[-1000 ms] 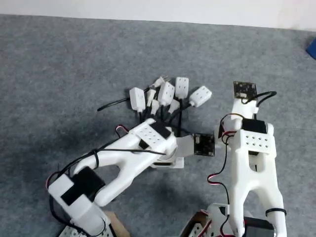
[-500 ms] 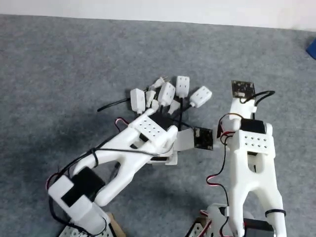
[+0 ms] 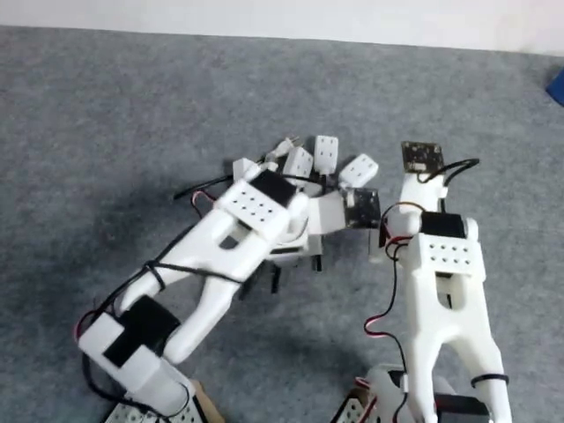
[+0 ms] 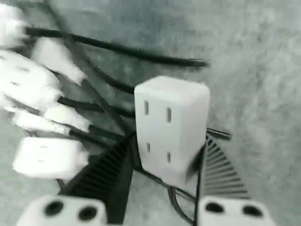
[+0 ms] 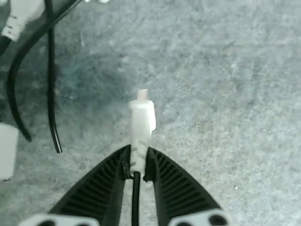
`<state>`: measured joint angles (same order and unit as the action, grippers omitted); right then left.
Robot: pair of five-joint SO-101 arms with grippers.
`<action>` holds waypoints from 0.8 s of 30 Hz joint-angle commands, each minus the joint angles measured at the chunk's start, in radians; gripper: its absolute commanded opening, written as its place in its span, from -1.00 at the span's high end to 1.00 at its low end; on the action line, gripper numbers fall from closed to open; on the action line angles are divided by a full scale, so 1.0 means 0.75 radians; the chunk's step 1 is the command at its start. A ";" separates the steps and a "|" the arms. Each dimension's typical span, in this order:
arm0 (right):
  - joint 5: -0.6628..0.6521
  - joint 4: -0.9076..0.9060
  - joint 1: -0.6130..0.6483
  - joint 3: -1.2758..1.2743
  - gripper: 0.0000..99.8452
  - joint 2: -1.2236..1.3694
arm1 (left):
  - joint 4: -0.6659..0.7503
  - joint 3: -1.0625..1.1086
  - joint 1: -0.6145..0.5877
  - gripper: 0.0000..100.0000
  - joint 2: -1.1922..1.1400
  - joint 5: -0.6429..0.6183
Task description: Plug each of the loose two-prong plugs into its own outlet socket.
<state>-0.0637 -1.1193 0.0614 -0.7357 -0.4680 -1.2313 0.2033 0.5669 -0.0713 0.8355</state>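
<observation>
1. The grey felt table [image 3: 106, 115] lies beneath both claws and carries everything I see from here.
2. The left arm [image 3: 211, 256] reaches out over the heap of parts. The right arm [image 3: 445, 300] stands alongside it, with its wrist just beside that heap.
3. The heap of white blocks and plugs [image 3: 326, 157], trailing black leads, lies just ahead of the left claw. Through the left wrist camera I see several of its pieces [image 4: 47, 155] close off one flank of the claw.
4. The left claw [image 4: 168, 141] pinches a white outlet block [image 4: 171, 117], with one black finger [image 4: 115, 169] on each side of it. The block's face, with two pairs of slots, is turned back toward the wrist.
5. The right claw [image 5: 138, 157] is pressed onto the rear end of a slim white plug [image 5: 142, 120]. The plug body sticks straight out past the fingertips, in line with the claw.
6. Loose black cords [image 5: 49, 70] lie off one side of the right claw, apart from it.
7. The plug's own cord [image 5: 136, 197] runs back between the right claw's fingers toward the wrist.
8. The prong end [image 5: 142, 95] sits at the plug's far tip and points away from the claw. I cannot tell whether it touches the felt.
</observation>
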 commanded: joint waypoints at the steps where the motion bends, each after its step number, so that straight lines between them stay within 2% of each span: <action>1: 0.012 0.007 0.052 0.001 0.99 -0.019 | -0.014 -0.144 0.028 0.85 -0.081 -0.053; 5: 0.012 0.019 -0.085 0.040 0.99 -0.021 | 0.006 -0.144 0.089 0.85 -0.191 -0.065; 11: 0.082 0.024 -0.314 0.171 0.99 -0.019 | -0.023 -0.122 0.134 0.85 -0.111 -0.076; 20: 0.086 0.024 -0.414 0.255 0.99 -0.019 | -0.059 -0.024 0.120 0.85 0.077 -0.104; 24: 0.086 0.017 -0.441 0.285 0.99 -0.019 | -0.094 -0.034 0.032 0.85 0.093 -0.104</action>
<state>-0.0115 -1.1178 -0.2501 -0.5792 -0.4664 -1.2743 0.1895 0.6467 -0.0606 0.7664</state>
